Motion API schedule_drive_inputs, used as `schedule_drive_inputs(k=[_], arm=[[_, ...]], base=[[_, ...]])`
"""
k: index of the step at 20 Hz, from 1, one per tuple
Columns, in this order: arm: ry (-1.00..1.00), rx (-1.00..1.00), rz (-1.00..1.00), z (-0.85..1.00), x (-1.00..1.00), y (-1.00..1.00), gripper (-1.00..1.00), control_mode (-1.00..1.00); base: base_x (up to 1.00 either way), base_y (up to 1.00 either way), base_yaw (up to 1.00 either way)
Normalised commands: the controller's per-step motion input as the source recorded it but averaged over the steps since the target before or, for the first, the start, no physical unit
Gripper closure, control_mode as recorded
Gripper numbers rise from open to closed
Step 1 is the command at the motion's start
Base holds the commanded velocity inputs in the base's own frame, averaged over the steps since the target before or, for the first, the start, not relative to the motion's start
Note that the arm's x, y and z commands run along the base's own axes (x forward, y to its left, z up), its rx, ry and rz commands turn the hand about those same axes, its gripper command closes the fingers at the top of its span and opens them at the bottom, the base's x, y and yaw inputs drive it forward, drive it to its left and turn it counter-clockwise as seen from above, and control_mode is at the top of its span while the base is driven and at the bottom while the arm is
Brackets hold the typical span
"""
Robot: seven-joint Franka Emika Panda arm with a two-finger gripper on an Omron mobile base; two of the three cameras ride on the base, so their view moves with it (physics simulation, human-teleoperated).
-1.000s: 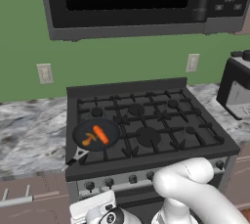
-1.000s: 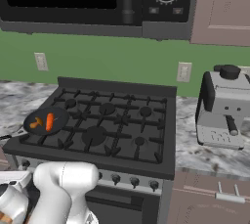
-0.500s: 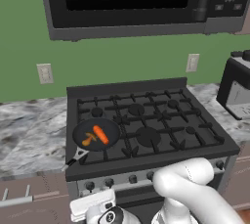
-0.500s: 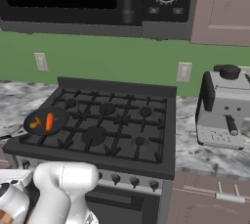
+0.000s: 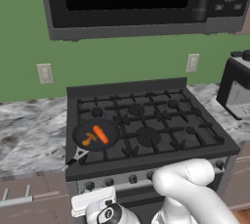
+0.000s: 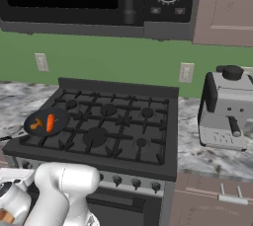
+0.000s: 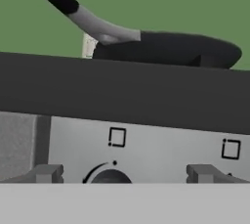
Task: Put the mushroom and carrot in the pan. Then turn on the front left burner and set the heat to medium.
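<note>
The dark pan (image 5: 110, 140) sits on the stove's front left corner, covering the front left burner. Inside it lie the bright orange carrot (image 5: 100, 132) and, just to its left, the duller mushroom (image 5: 88, 139). From the right base view the pan (image 6: 60, 116) holds the carrot (image 6: 50, 123) and the mushroom (image 6: 35, 125). In the hand view my gripper (image 7: 126, 175) is open and empty, low in front of the stove's control panel (image 7: 161, 145). A dark knob (image 7: 110, 178) lies between its fingertips (image 7: 46, 174). The pan (image 7: 166, 49) shows above the stove's edge, its handle (image 7: 73, 10) jutting up and left.
A row of knobs (image 5: 119, 181) runs along the stove front. A black microwave (image 5: 141, 0) hangs above the stove. A coffee machine (image 6: 227, 106) stands on the marble counter (image 6: 197, 146) to the right. More counter (image 5: 29, 130) lies left of the stove.
The hand has crept slightly upward in front of the stove's knob panel. The pan, carrot and mushroom have not moved.
</note>
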Motion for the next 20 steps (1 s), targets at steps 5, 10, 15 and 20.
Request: schedule_drive_inputs(k=[5,10,15,20], arm=[[0.00,0.00,0.00,-0.20,0.00,0.00,-1.00,-1.00],[0.00,0.00,0.00,-0.24,0.00,0.00,-1.00,-1.00],[0.00,0.00,0.00,-0.16,0.05,0.00,-1.00,-1.00],[0.00,0.00,0.00,-0.06,0.09,0.00,-1.00,-1.00]], base=[[0.00,0.00,0.00],[0.00,0.00,0.00],[0.00,0.00,0.00],[0.00,0.00,0.00]])
